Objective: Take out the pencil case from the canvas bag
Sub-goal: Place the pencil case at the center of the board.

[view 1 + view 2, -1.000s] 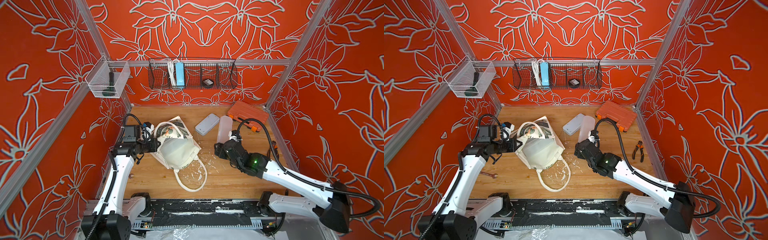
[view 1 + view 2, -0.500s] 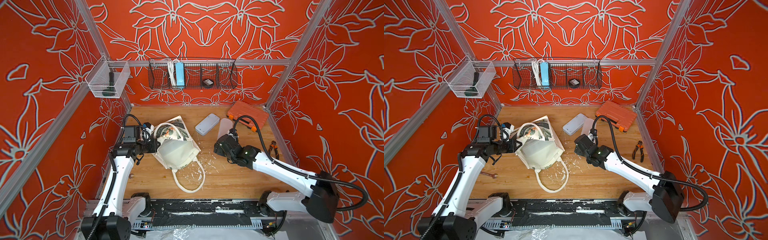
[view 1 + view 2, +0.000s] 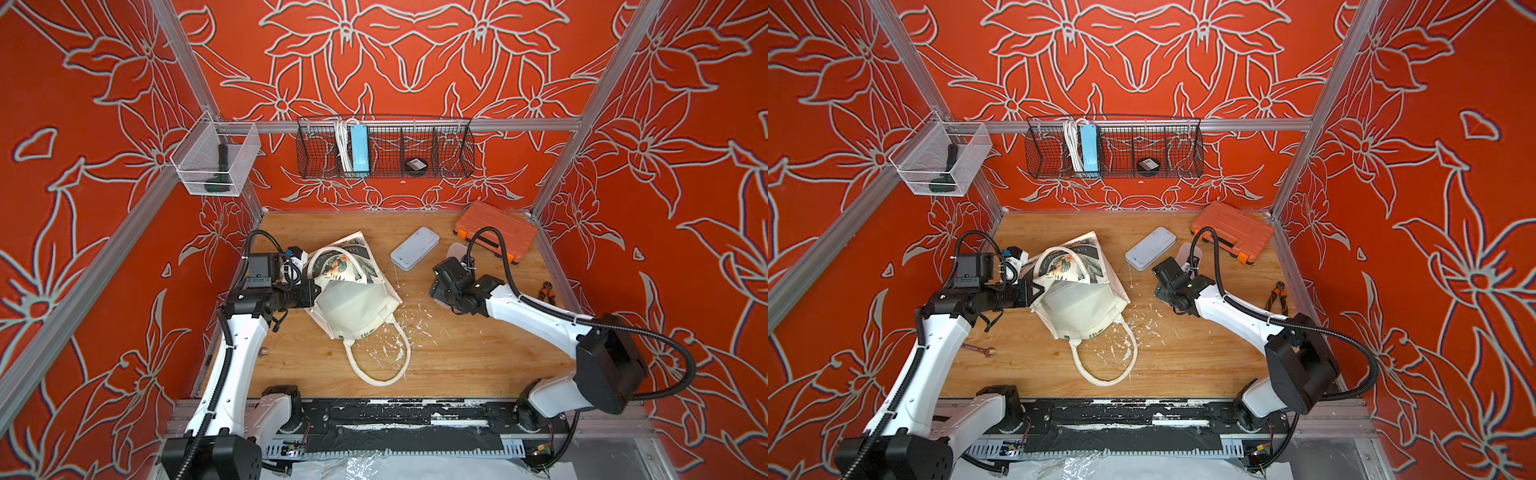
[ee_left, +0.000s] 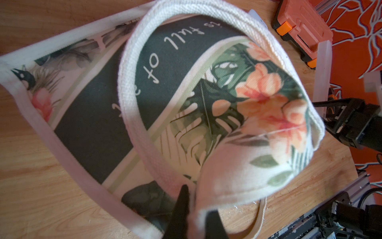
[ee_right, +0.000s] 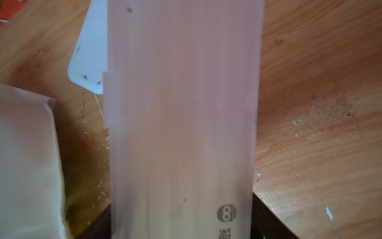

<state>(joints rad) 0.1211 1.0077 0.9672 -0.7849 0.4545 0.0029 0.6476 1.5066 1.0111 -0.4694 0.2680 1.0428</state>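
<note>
1. Cloth, cream-white and slumped: the canvas bag (image 3: 353, 303) lies left of centre on the wooden table (image 3: 457, 357). Its dark floral panel (image 4: 206, 103) faces up and its mouth is propped open.
2. The pencil case (image 5: 182, 103) is long, flat and frosted, faintly pink, with a small owl-like mark near my grip. It is out of the bag, to the bag's right and apart from it.
3. My left arm reaches in high from the left with a tilted wrist. My left gripper (image 4: 195, 202) is pinched tight on the bag's hem, just beside a handle (image 4: 132, 82).
4. My right arm stretches across from the right, wrist bent toward the back wall. My right gripper (image 3: 451, 266) stands wide, clamped across the pencil case.
5. Count: one bag, two looped handles, one pencil case, two grippers. Near the back lie one grey flat box (image 3: 414, 248) and one orange case (image 3: 494, 230).
</note>
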